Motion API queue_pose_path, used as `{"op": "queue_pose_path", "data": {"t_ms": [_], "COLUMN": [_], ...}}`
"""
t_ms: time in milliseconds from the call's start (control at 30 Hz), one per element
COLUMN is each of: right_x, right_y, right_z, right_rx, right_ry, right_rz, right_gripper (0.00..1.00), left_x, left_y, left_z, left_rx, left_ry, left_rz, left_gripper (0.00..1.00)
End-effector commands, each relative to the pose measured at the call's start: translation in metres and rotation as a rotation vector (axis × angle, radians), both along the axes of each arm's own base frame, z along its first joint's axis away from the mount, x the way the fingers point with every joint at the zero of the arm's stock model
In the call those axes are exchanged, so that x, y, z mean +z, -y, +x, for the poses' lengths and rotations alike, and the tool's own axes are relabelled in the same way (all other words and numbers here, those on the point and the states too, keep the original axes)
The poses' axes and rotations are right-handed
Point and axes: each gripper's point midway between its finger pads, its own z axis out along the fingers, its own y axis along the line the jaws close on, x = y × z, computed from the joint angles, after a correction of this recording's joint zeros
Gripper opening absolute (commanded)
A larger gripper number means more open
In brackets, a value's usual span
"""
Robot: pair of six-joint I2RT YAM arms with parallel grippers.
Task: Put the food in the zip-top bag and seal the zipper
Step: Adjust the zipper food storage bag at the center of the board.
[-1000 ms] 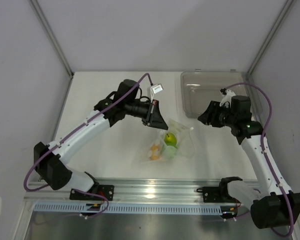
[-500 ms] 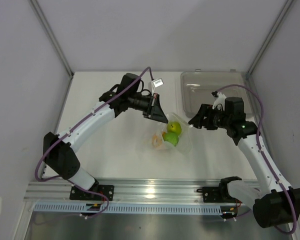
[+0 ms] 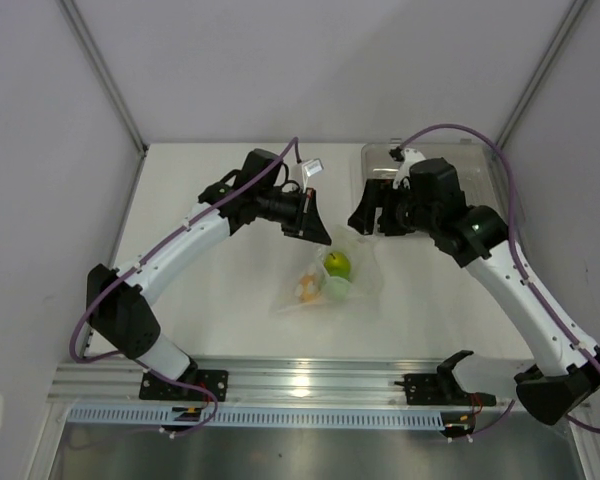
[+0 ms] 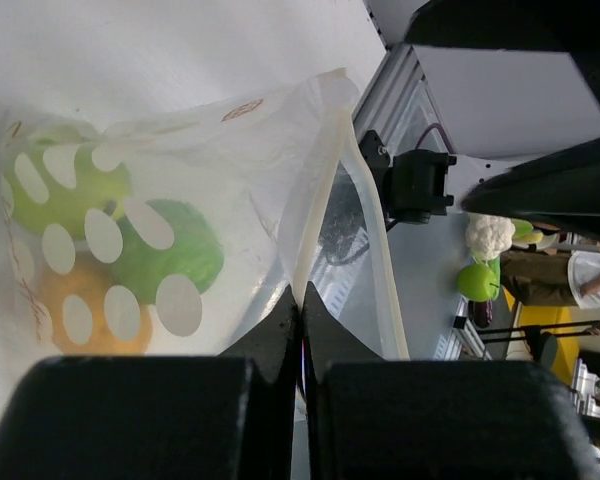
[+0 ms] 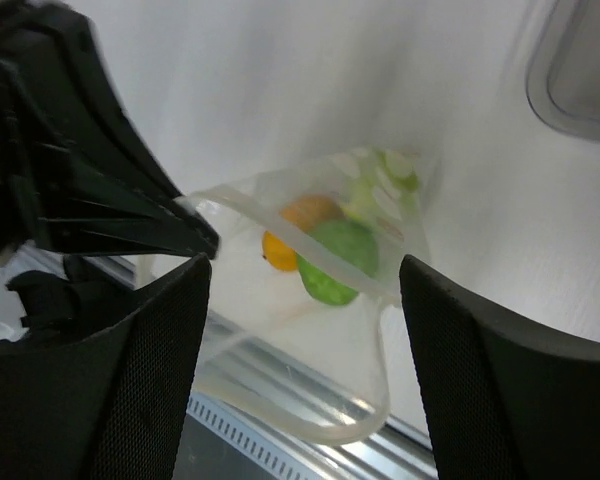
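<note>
The zip-top bag (image 3: 352,285) hangs from its mouth edge, lower part on the table, with the food inside: two lime-green pieces (image 3: 337,263) and one orange piece (image 3: 306,290). My left gripper (image 3: 317,226) is shut on the zipper (image 4: 315,200) at one side of the mouth and holds it up. In the left wrist view the gripper (image 4: 302,292) pinches the strip, and the dotted face (image 4: 110,240) covers the food. My right gripper (image 3: 366,214) is open, just right of the bag's top. In the right wrist view it (image 5: 305,270) straddles the gaping mouth (image 5: 310,430), apart from it.
A rigid clear tray (image 3: 485,170) stands at the back right, partly under my right arm. The aluminium rail (image 3: 300,375) runs along the table's near edge. My left gripper's black fingers (image 5: 100,200) fill the upper left of the right wrist view.
My right gripper has swung left from beside the tray to the bag's mouth. My left gripper has kept its hold and drawn the bag's top edge back a little.
</note>
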Motion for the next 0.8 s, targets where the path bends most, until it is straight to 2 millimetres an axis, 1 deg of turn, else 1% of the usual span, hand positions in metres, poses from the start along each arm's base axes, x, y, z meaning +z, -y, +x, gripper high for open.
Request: {"op": "queue_pose_path", "data": {"t_ms": [0,100,133,167,233,267,333,467,533,567,667,700,767], "right_x": [-0.023,-0.022,-0.026,-0.027,-0.031,-0.033,-0.033,-0.040,-0.042,-0.046,-0.053,-0.059,-0.065], "right_y": [0.027,0.032,0.035,0.039,0.041,0.041,0.038,0.030,0.029,0.029,0.023,0.020,0.018], "right_z": [-0.004,-0.008,-0.011,-0.012,-0.018,-0.021,-0.027,-0.037,-0.039,-0.041,-0.045,-0.046,-0.046], "right_rx": [-0.168,-0.181,-0.185,-0.197,-0.198,-0.192,-0.183,-0.164,-0.174,-0.176,-0.161,-0.154,-0.151], "right_ry": [-0.077,-0.075,-0.088,-0.093,-0.119,-0.127,-0.133,-0.155,-0.162,-0.168,-0.180,-0.187,-0.194], "right_rz": [-0.137,-0.148,-0.166,-0.178,-0.191,-0.192,-0.185,-0.181,-0.185,-0.188,-0.176,-0.179,-0.188], "right_gripper": [0.78,0.77,0.76,0.74,0.73,0.70,0.68,0.54,0.52,0.47,0.45,0.45,0.45], "left_x": [0.012,0.014,0.015,0.013,0.013,0.013,0.013,0.013,0.012,0.012,0.013,0.014,0.013], "left_y": [0.001,0.002,0.002,0.002,0.002,0.002,0.003,0.004,0.004,0.004,0.005,0.005,0.005], "left_z": [0.004,0.003,0.001,0.001,0.002,0.002,0.001,0.001,0.002,0.002,0.001,-0.001,-0.002], "left_rx": [0.018,0.015,0.010,0.011,0.012,0.012,0.008,0.008,0.011,0.011,0.004,-0.001,-0.007], "left_ry": [0.046,0.045,0.043,0.040,0.043,0.042,0.042,0.042,0.040,0.039,0.042,0.039,0.037], "left_rz": [-0.011,-0.020,-0.024,-0.019,-0.019,-0.018,-0.021,-0.024,-0.021,-0.023,-0.026,-0.028,-0.026], "left_gripper": [0.01,0.01,0.01,0.01,0.01,0.01,0.01,0.01,0.01,0.01,0.01,0.01,0.01]}}
